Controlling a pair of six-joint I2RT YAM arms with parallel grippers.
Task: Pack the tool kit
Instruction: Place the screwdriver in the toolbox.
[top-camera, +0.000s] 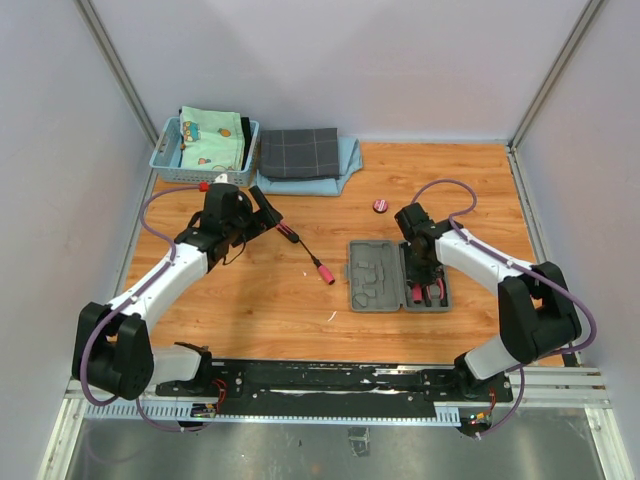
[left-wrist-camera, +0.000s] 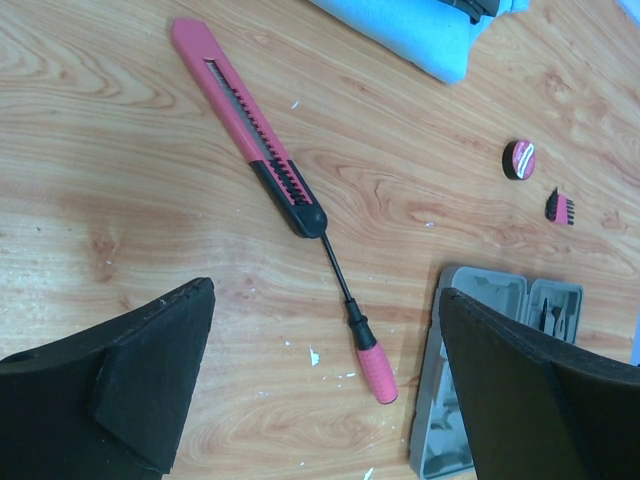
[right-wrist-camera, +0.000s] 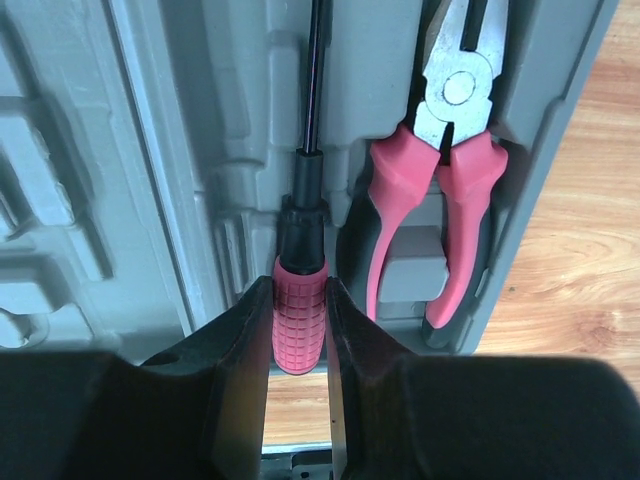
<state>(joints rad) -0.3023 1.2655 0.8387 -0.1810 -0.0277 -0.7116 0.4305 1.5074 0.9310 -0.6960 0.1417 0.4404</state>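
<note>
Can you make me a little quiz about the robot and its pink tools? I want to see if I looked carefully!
1. True or false: the pliers lie inside the grey case.
2. What is the right gripper shut on? A) a pink-handled screwdriver B) the pliers C) nothing
3. Fill in the gap: the left gripper is wide ___.
Key: 1 true; 2 A; 3 open.
</note>
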